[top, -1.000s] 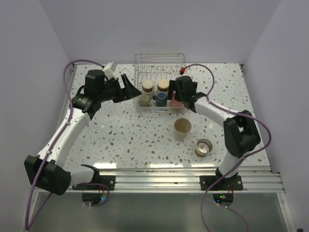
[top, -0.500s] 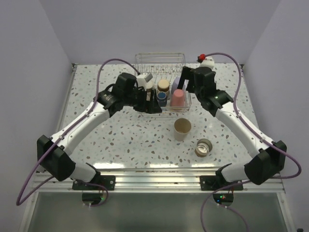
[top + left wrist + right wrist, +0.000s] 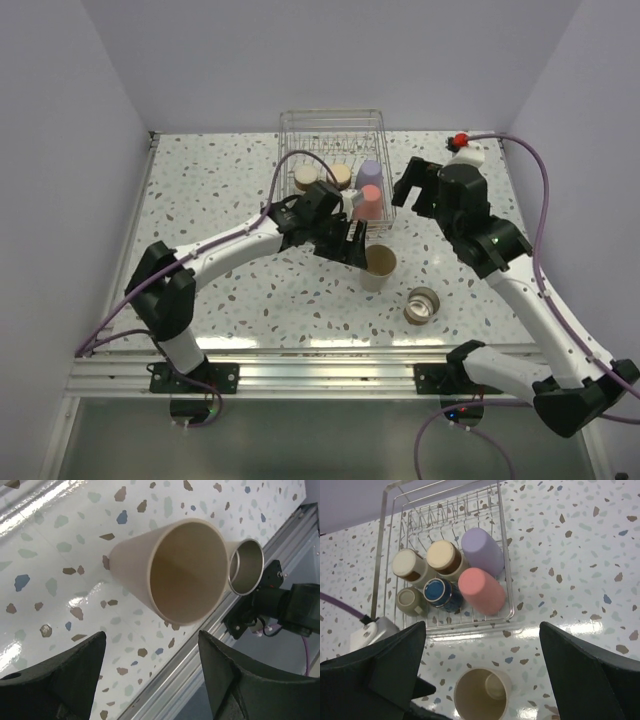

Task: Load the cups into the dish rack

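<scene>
Cups crowd the near half of the rectangular silver wire dish rack (image 3: 387, 510). A lavender cup (image 3: 481, 550) and a coral-pink cup (image 3: 481, 590) lie bottom-up along its right side. Beside them are two silvery-beige cups with cream bases (image 3: 445, 556) (image 3: 407, 565), a dark mug with a blue base (image 3: 439, 591) and a small beige cup (image 3: 409, 600) showing its mouth at the near left corner.

Out on the white speckled table (image 3: 230, 280), a taller tan cup (image 3: 170, 570) stands mouth-up just in front of the rack. A silvery metal cup (image 3: 245, 566) lies nearer the aluminium edge rail (image 3: 330, 360).

My left gripper (image 3: 151, 640) is spread wide and holds nothing, just beside the tan cup, with my left arm slanting past the rack's near left corner. My right gripper (image 3: 482, 625) is also spread wide and empty, raised by the rack's right side and looking down on it.
</scene>
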{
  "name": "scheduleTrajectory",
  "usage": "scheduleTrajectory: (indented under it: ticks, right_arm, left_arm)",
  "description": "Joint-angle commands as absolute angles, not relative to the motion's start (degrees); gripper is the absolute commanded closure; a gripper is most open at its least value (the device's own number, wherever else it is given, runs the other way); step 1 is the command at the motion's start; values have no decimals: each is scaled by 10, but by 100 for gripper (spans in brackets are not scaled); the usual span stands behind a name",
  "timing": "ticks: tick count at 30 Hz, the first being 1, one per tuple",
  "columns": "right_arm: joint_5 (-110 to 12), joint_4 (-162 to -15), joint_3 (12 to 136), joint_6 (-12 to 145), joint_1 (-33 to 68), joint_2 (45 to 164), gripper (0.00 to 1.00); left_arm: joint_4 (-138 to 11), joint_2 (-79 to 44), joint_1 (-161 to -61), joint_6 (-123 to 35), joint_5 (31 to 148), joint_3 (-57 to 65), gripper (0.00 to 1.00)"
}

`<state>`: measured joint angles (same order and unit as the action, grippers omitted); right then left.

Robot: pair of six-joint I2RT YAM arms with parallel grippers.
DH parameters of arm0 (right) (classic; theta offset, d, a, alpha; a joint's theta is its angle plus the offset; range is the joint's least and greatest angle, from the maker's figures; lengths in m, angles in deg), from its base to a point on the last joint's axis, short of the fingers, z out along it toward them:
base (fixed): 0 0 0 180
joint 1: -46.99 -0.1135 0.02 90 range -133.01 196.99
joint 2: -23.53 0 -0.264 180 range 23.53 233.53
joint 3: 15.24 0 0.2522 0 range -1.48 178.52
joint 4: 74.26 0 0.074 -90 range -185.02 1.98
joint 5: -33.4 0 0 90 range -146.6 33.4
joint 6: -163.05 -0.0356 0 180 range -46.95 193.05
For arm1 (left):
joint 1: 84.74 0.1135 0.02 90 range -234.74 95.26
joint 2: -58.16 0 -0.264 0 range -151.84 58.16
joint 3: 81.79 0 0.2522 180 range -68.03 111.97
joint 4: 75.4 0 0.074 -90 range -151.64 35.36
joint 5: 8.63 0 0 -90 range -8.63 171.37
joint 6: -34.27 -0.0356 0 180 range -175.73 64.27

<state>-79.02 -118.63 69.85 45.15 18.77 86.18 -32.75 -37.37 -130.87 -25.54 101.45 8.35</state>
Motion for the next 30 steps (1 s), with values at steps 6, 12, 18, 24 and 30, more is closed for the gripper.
scheduleTrajectory:
  ticks: [6, 12, 18, 24, 30]
  right_arm:
    - [-795, -1219, 673, 440, 187, 802, 1]
    - [-802, -1228, 669, 444, 188, 786, 2]
    - [-802, -1227, 668, 448, 187, 792, 2]
    - [-785, -1221, 696, 447, 187, 810, 1]
    - [-731, -1214, 783, 419, 187, 838, 1]
  left_arm:
    - [-374, -459, -1312, -219, 977, 152, 24]
    - [-347, -502, -1314, -219, 968, 204, 45]
    - [-331, -517, -1319, -217, 971, 226, 86]
    - [-296, -487, -1316, -237, 947, 247, 100]
    - [-337, -389, -1238, -179, 1053, 251, 100]
